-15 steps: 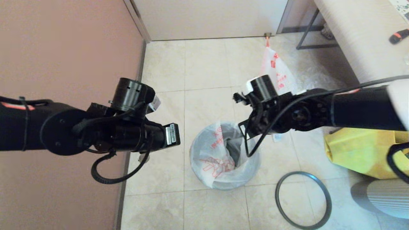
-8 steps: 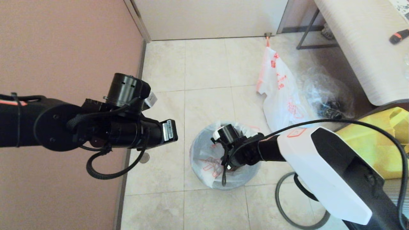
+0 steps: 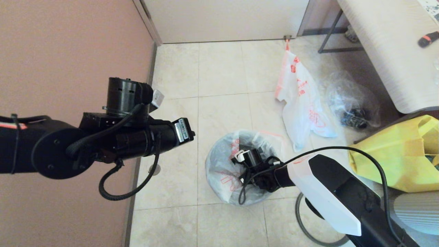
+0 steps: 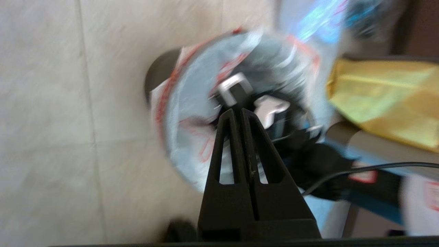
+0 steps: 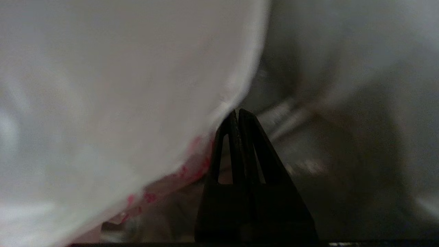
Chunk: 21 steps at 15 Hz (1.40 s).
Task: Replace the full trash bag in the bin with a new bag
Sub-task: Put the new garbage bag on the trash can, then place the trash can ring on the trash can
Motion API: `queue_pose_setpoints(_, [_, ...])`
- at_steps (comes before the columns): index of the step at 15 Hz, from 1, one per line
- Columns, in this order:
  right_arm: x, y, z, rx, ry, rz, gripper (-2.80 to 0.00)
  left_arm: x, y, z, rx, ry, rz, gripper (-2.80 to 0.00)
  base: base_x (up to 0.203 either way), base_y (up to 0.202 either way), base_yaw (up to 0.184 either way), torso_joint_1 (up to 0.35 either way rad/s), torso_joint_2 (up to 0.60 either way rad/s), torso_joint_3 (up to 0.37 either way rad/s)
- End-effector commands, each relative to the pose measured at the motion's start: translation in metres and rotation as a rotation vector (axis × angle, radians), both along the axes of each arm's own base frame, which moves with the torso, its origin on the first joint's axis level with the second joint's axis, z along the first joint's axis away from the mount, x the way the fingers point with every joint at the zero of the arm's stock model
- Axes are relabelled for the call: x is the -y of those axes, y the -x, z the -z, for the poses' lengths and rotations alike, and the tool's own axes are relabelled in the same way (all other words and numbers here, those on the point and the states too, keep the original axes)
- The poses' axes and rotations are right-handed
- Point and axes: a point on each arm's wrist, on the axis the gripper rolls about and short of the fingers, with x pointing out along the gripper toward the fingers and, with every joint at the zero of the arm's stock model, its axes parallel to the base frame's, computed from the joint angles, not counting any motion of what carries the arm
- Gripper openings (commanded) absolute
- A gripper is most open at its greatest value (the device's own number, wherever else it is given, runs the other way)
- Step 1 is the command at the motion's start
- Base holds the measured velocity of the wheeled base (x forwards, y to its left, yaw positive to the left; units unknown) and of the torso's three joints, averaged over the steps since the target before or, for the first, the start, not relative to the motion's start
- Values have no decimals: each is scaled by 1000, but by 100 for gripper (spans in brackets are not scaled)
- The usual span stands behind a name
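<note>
The new bag (image 3: pixel 223 164), white with orange-red print, lines the bin (image 4: pixel 156 73) and drapes over its rim. My right arm reaches down into the bin's mouth. My right gripper (image 5: pixel 238 111) is shut inside the bag, its tips beside the white film (image 5: pixel 120 103), with nothing seen between the fingers. My left gripper (image 4: pixel 239 111) is shut and hangs in the air to the left of the bin, holding nothing. Another white bag (image 3: pixel 301 109) lies on the floor beyond the bin, its orange drawstring tip (image 3: pixel 287 44) pointing at the door.
The dark-grey hoop (image 3: pixel 301 219) lies on the tiles to the right of the bin, partly under my right arm. A clear plastic bag (image 3: pixel 353 103) and a yellow tote (image 3: pixel 394 161) sit to the right. A table (image 3: pixel 387 41) stands at the back right, a wall (image 3: pixel 68 51) to the left.
My right arm has swung down from above the bin and pushed its shut gripper into the lined bin. The left arm has shifted slightly and stays raised.
</note>
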Motion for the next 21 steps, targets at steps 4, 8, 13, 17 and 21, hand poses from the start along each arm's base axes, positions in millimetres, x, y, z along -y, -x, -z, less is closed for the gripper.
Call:
queue_pose_setpoints(4, [-11,12,-43,65,-58,-23,-280,2,7,-2,85,46,13,-280,0,0,0,0,0,0])
queue_pose_setpoints(8, [20,80,-130,4,-148,11,-280,4,10,-3,81,45,24,-280,0,0,0,0,0,0])
queue_pose_setpoints(13, [170,145,-158,-204,-198,301,-280,17,7,14,33,14,52,-280,0,0,0,0,0,0])
queue_pose_setpoints(17, [301,101,-99,-298,-201,527,-280,23,-3,33,-22,-27,49,-280,0,0,0,0,0,0])
queue_pose_setpoints(21, [332,68,-11,-352,-136,510,-280,28,-8,44,-50,-43,54,-280,0,0,0,0,0,0])
